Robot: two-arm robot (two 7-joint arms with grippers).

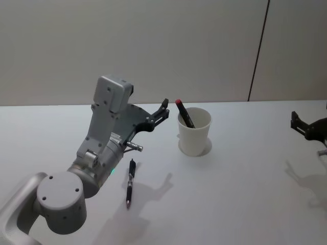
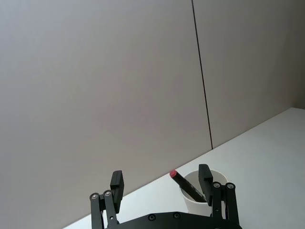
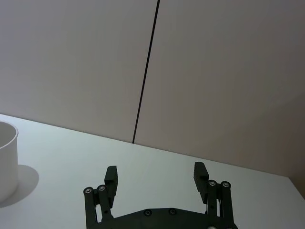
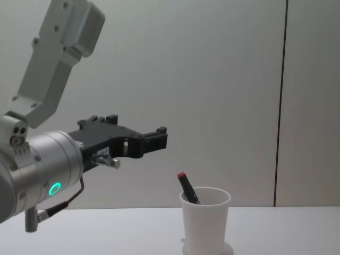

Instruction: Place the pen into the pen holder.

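Black pen [image 1: 131, 182] lies flat, long axis running 12 to 6, at 7 o'clock from the wide-open, empty left gripper [image 1: 163, 109], far nearer than the open, empty right gripper [image 3: 156, 171]; the pen holder [image 1: 194, 131] stands at the pen's 2 o'clock.

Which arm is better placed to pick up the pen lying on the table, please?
Left. The left hand, open, hovers near the pen holder, and the loose pen lies right beside that arm. The right hand sits far off to the right.
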